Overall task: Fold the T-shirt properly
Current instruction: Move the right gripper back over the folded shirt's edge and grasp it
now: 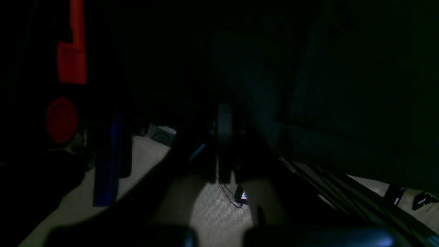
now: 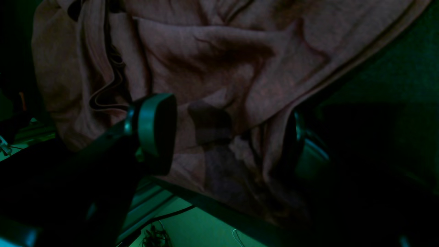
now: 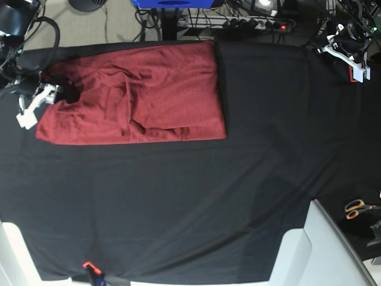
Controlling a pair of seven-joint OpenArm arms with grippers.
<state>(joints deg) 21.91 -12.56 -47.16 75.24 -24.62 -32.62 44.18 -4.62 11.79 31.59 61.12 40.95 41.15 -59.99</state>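
Right end effector (image 2: pixel 223 133) is wide open w/ T-shirt (image 3: pixel 134 101) folds bunched btwn its fingers (image 2: pixel 156 123), nothing clamped. Left end effector (image 1: pixel 224 144) fully closed, empty, well away.

A wide table covered by a black cloth (image 3: pixel 238 149) fills the overhead base view. A maroon T-shirt (image 3: pixel 155 89) lies partly folded on the cloth at the upper left, its left edge near the table's side, its right edge straight and near the middle. At the far right edge, orange-handled scissors (image 3: pixel 357 208) lie beside a pale grey panel (image 3: pixel 321 250) overlapping the lower right corner
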